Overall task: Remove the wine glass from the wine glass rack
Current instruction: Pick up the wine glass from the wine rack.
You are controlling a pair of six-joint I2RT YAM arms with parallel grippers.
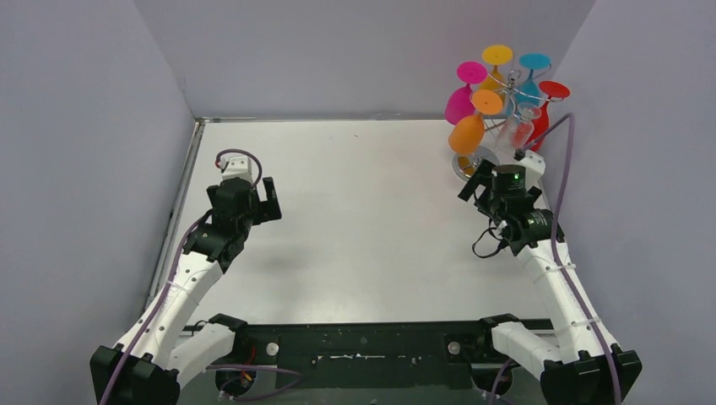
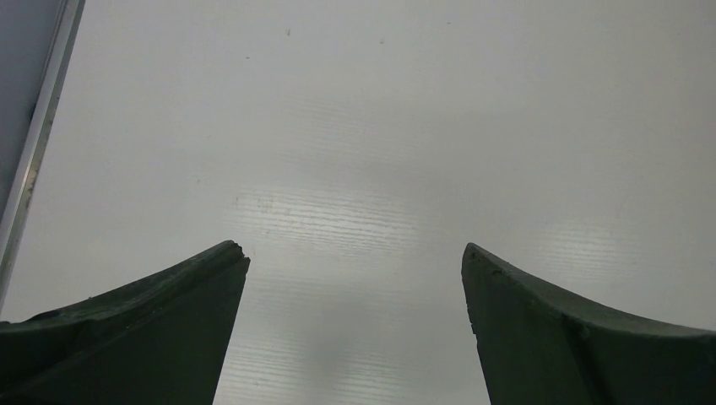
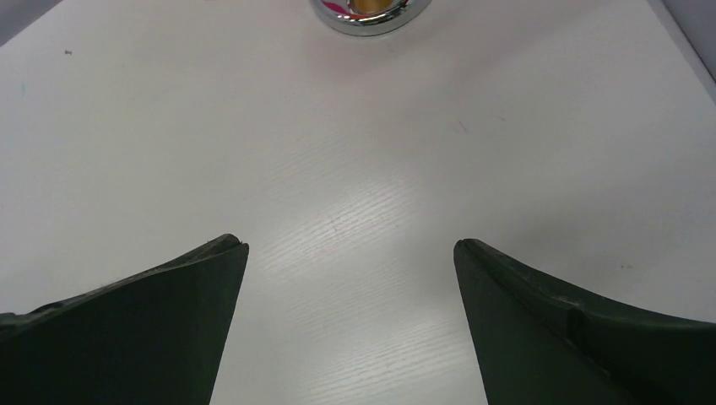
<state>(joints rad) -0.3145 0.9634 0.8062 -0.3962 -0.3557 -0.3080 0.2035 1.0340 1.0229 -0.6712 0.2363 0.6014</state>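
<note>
Right end effector (image 3: 350,245), released, faces the wine glass rack (image 3: 371,25), positioned to reach the hanging orange wine glass (image 1: 467,133); left end effector (image 2: 355,249), released, waits well apart.

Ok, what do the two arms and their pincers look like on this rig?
The left arm and right arm have white links, black joints and black bases. A purple cable runs along each. The right wrist carries a small green light. The left pincer and right pincer each have two dark, curved fingers tapering to blunt tips.
</note>
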